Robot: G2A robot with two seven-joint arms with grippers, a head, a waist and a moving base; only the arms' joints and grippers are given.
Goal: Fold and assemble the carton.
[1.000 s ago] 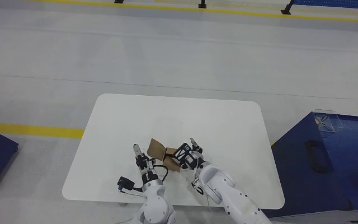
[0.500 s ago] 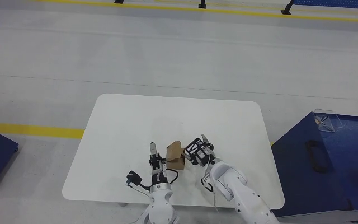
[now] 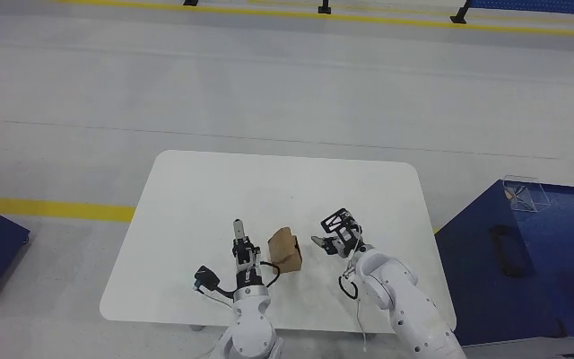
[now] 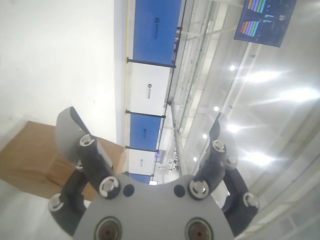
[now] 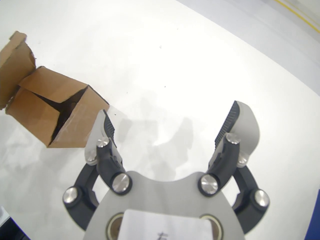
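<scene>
Hands both stand spread and empty. Just beside one fingertip of the right hand (image 5: 171, 112) the carton (image 5: 37, 111) lies on the worktop (image 5: 175, 51), end flaps gaping; the left hand (image 4: 142, 116) has it close at its other side. Thin cardboard looks light, easily creased, likely to slide: better to pinch a flap edge while the other hand braces the body.

Small print on the barrier panels (image 4: 155, 33) seems too blurred to read.
</scene>
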